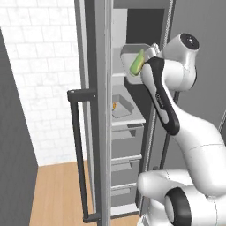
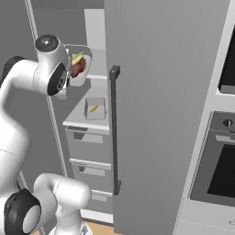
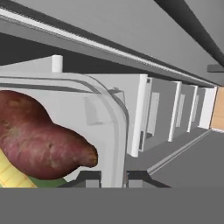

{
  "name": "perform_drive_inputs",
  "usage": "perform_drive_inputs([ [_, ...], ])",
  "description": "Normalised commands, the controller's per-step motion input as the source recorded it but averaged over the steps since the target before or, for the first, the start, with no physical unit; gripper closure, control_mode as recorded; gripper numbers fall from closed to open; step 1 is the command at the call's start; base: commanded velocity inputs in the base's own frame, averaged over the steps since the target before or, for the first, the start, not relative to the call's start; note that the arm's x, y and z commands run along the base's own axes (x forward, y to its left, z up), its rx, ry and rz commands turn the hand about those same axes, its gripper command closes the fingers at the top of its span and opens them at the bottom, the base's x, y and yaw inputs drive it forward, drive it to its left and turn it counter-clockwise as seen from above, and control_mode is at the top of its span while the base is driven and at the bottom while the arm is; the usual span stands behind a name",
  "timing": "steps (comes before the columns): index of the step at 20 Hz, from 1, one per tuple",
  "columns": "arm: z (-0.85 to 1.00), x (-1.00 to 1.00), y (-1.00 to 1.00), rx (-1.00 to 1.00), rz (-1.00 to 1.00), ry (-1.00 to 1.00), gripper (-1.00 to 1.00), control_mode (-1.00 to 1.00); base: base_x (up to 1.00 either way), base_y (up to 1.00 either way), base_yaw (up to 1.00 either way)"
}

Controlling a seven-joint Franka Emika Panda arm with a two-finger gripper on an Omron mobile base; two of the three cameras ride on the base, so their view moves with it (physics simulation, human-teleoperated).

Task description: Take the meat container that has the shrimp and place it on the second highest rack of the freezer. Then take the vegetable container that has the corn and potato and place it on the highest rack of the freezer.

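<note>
The freezer [image 1: 99,110] stands open. My gripper [image 3: 111,179] is shut on the rim of the vegetable container [image 3: 118,127], a pale grey tray holding the corn [image 3: 11,171] and the potato [image 3: 39,135]. I hold this tray [image 1: 127,52] up in front of the freezer at the level of the highest rack [image 1: 117,76]. Corn [image 2: 77,58] and potato [image 2: 79,68] lie side by side in it. Below, the meat container [image 2: 96,102] with the shrimp [image 2: 93,109] sits on the second highest rack [image 2: 80,122].
Grey drawers [image 1: 126,137] fill the freezer below the racks. The open door [image 2: 160,114] with its dark bar handle [image 2: 114,128] stands to my left, another handle [image 1: 78,154] to my right. A black-glass wall oven [image 2: 225,160] is at the far right.
</note>
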Motion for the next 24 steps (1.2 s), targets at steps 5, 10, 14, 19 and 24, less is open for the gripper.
perform_drive_inputs([
  [5, 0.00, 0.85, 0.10, 0.00, -0.02, 0.00, 1.00, -1.00, 0.00, 0.00, 0.00],
  [10, 0.00, 0.87, 0.00, 0.00, -0.04, 0.00, 1.00, -1.00, 0.00, 0.00, 0.00],
  [14, 0.00, 0.86, 0.05, 0.00, -0.03, 0.00, 1.00, -1.00, 0.00, 0.00, 0.00],
  [19, 0.00, 0.83, 0.09, -0.02, -0.02, 0.00, 1.00, -1.00, 0.00, 0.00, 0.00],
  [24, -0.02, 0.88, 0.14, -0.04, -0.02, 0.00, 1.00, -1.00, 0.00, 0.00, 0.00],
])
